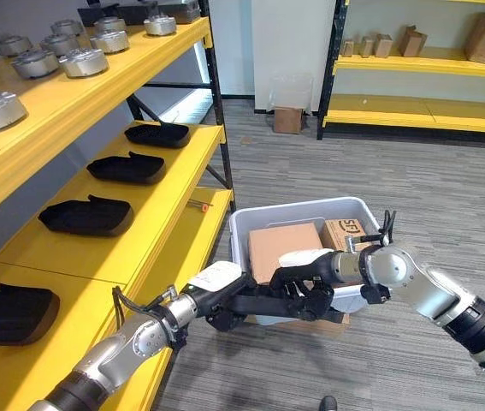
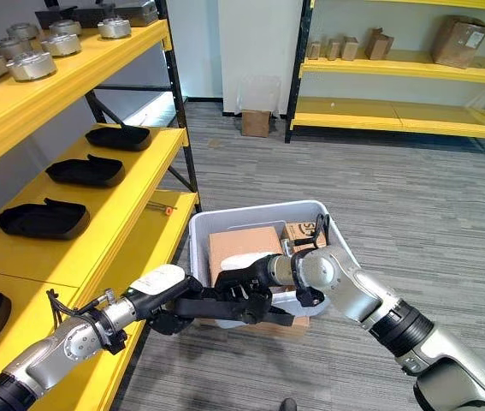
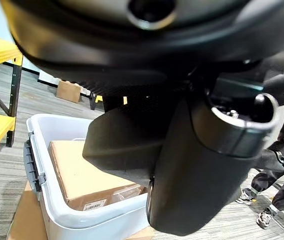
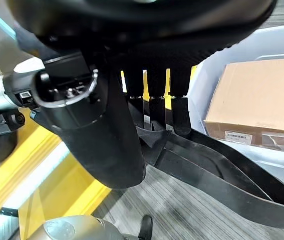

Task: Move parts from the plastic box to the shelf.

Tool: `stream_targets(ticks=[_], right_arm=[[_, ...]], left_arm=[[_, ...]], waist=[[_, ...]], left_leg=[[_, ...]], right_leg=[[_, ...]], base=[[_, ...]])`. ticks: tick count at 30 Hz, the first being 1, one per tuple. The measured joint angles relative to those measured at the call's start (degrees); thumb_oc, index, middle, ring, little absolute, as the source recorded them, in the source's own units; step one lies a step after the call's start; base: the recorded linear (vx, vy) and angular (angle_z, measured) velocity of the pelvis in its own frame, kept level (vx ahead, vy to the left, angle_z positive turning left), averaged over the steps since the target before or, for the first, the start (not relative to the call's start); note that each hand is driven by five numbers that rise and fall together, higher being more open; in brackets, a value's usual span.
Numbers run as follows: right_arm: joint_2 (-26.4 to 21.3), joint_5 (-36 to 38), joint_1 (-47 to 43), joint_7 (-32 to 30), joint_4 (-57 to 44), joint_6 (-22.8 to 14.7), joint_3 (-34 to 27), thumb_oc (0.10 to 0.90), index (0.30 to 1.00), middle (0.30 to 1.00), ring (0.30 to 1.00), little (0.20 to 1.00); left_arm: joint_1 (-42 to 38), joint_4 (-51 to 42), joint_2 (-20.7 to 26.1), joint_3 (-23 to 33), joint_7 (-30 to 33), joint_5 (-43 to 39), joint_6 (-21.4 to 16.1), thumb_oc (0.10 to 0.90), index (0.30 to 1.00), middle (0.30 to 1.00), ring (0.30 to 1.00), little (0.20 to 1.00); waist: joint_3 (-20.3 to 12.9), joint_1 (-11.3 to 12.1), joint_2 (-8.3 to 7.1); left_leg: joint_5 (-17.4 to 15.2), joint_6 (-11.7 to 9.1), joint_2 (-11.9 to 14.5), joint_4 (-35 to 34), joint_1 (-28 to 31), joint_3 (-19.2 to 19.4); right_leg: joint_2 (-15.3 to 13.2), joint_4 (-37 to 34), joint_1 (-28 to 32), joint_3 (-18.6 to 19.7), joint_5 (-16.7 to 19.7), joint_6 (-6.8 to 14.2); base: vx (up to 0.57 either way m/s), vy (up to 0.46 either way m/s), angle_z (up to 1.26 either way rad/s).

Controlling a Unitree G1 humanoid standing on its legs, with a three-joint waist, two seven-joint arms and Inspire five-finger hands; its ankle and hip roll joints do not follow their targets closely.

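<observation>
Black flat part (image 2: pixel 242 310) clamped in curled fingers of both left hand (image 2: pixel 167 301) and right hand (image 2: pixel 255 276), beside plastic box (image 2: pixel 199 231)

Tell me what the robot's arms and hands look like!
Both arms are shiny silver-grey tubes with black bands at the joints. The left hand and the right hand are dark, each with a smooth white cover on top. Thin black cables loop beside both wrists.
</observation>
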Motion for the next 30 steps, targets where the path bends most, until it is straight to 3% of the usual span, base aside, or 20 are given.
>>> stream_targets(ticks=[13, 14, 15, 22, 30], right_arm=[[0.0, -1.3, 3.5, -1.6, 0.0, -3.5, -2.5, 0.400, 0.300, 0.300, 0.300, 0.300], [0.0, -1.3, 3.5, -1.7, 0.0, -3.6, -2.6, 0.500, 0.440, 0.440, 0.440, 0.440], [0.1, -1.3, 3.5, -1.7, 0.0, -3.6, -2.7, 0.900, 1.000, 1.000, 1.000, 1.000], [2.9, -0.9, 3.2, -4.1, 0.0, -3.8, -3.7, 0.900, 1.000, 1.000, 1.000, 1.000], [5.3, 0.1, 0.0, -4.9, 0.0, 1.7, -3.7, 0.900, 1.000, 1.000, 1.000, 1.000]], left_arm=[[1.1, 0.0, 0.0, 0.0, 2.2, 0.9, -0.9, 0.400, 0.300, 0.300, 0.300, 0.300], [1.1, 0.0, 0.0, 0.1, 2.3, 0.9, -0.9, 0.400, 0.300, 0.300, 0.300, 0.300], [1.1, 0.0, -0.1, 0.1, 2.3, 0.9, -0.9, 0.400, 0.300, 0.300, 0.300, 0.300], [1.2, 0.1, -0.3, 0.0, 2.0, 0.9, -0.6, 0.400, 0.300, 0.300, 0.300, 0.300], [1.1, 0.2, -0.6, 0.0, 0.9, 0.7, 0.7, 0.400, 0.300, 0.300, 0.300, 0.300]], waist=[[0.1, 0.1, 0.11], [0.1, 0.1, 0.12], [0.1, 0.1, 0.14], [0.3, 0.0, 0.50], [0.3, 1.5, 0.52]], left_leg=[[-0.2, 0.2, 0.0, 0.0, 0.0, -0.1], [-0.2, 0.2, 0.0, 0.0, 0.0, -0.1], [-0.2, 0.3, 0.0, 0.0, 0.0, -0.1], [-0.2, 0.3, 0.0, 0.0, 0.1, -0.5], [-0.2, 0.3, -0.1, 0.0, 0.1, -1.7]], right_leg=[[0.1, -0.4, 0.1, 0.0, 0.1, -0.1], [0.1, -0.5, 0.2, 0.0, 0.1, 0.0], [0.1, -0.5, 0.2, -0.1, 0.1, 0.0], [0.1, -0.9, 0.9, -0.6, 0.3, -0.2], [-0.1, -1.2, 2.0, -1.6, 0.3, 0.0]], base=[[0.00, 0.000, 0.00], [0.00, 0.000, 0.00], [0.00, 0.000, 0.00], [0.01, -0.001, 0.03], [0.00, 0.013, 0.07]])
